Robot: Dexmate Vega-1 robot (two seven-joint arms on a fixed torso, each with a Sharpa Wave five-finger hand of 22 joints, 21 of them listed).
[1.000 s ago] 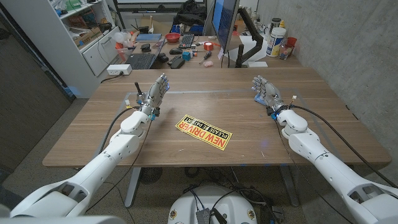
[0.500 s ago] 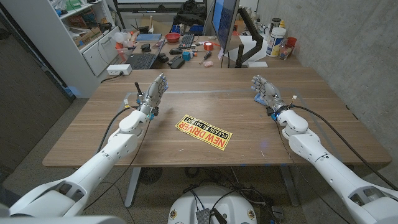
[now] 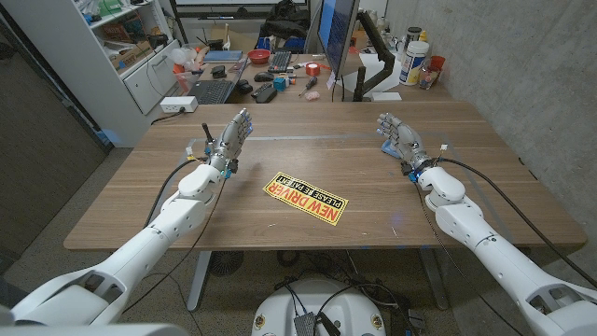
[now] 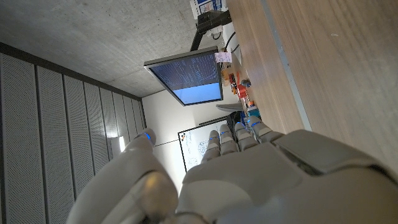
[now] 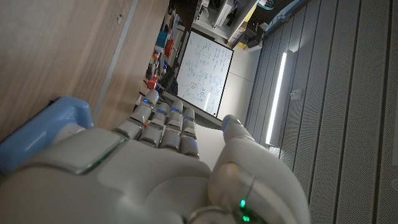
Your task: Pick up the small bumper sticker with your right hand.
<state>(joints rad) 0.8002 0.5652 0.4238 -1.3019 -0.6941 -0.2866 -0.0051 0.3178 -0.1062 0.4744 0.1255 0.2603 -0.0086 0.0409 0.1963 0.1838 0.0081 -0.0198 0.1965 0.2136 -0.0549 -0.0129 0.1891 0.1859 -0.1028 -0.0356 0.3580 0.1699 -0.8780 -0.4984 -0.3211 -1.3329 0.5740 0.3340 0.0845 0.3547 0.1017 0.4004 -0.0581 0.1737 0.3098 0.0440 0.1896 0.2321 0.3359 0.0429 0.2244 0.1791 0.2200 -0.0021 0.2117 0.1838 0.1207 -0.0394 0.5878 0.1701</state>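
A yellow and red bumper sticker (image 3: 305,198) reading NEW DRIVER lies flat on the wooden table (image 3: 466,182), near the middle and slightly toward the front. My right hand (image 3: 399,138) stands raised over the table's right part, fingers apart, holding nothing, well to the right of the sticker and farther back. My left hand (image 3: 231,140) is raised over the table's left part, also with fingers apart and empty. The palms of both hands show close up in the wrist views: the left hand (image 4: 249,174) and the right hand (image 5: 161,162).
Beyond the table's far edge stands a cluttered desk with a monitor (image 3: 338,33), a keyboard (image 3: 213,91) and small items. A shelf unit (image 3: 140,47) stands at the back left. A concrete wall runs along the right.
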